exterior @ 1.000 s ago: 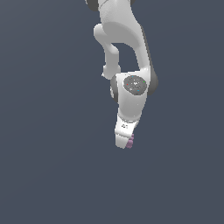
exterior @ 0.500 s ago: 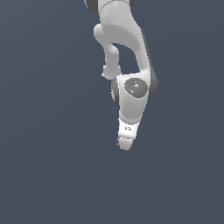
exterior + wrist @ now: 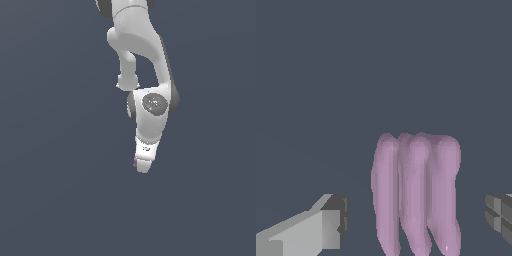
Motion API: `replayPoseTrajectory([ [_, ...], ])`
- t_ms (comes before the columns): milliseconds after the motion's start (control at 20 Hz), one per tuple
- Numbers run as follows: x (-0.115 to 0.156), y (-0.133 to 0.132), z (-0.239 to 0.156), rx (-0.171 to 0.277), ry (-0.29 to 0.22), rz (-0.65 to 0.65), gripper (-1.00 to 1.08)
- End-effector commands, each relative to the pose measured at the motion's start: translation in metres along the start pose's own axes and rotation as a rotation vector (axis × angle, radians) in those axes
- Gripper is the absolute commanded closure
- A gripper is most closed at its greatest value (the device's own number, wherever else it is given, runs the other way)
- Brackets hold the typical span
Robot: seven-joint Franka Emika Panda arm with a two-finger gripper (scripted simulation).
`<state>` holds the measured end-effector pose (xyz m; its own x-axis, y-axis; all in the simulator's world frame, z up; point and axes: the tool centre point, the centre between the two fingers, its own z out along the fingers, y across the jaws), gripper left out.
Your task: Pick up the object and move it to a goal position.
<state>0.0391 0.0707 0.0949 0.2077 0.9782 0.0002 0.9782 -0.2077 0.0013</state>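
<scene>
The object [image 3: 416, 195] is a mauve-purple block with rounded ridges down its side. In the wrist view it stands between my two fingers, with a gap on each side. My gripper [image 3: 416, 222] is open around it, with one finger [image 3: 326, 227] about as far off as the other [image 3: 498, 215]. In the exterior view the white hand points down, and the gripper [image 3: 143, 166] hides nearly all of the object. Only a small purple sliver [image 3: 135, 162] shows at the hand's edge, on the exterior view's left.
The white arm [image 3: 145, 60] reaches down from the top of the exterior view. All around is a plain dark blue-grey ground [image 3: 60, 200] with no other objects or edges in view.
The purple sliver showed at the hand's lower right one second ago and now shows at its left edge. The arm itself has barely shifted.
</scene>
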Motion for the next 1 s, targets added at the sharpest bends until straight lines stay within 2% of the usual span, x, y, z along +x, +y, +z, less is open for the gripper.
replayPoseTrajectory([
  [0, 0.000, -0.001, 0.013, 0.001, 0.000, -0.002, -0.92],
  [450, 0.000, 0.000, 0.037, 0.001, 0.000, -0.004, -0.92],
  [500, 0.000, 0.000, 0.037, 0.001, 0.000, -0.004, 1.08],
  [950, 0.000, 0.000, 0.037, 0.001, 0.000, -0.004, 1.08],
])
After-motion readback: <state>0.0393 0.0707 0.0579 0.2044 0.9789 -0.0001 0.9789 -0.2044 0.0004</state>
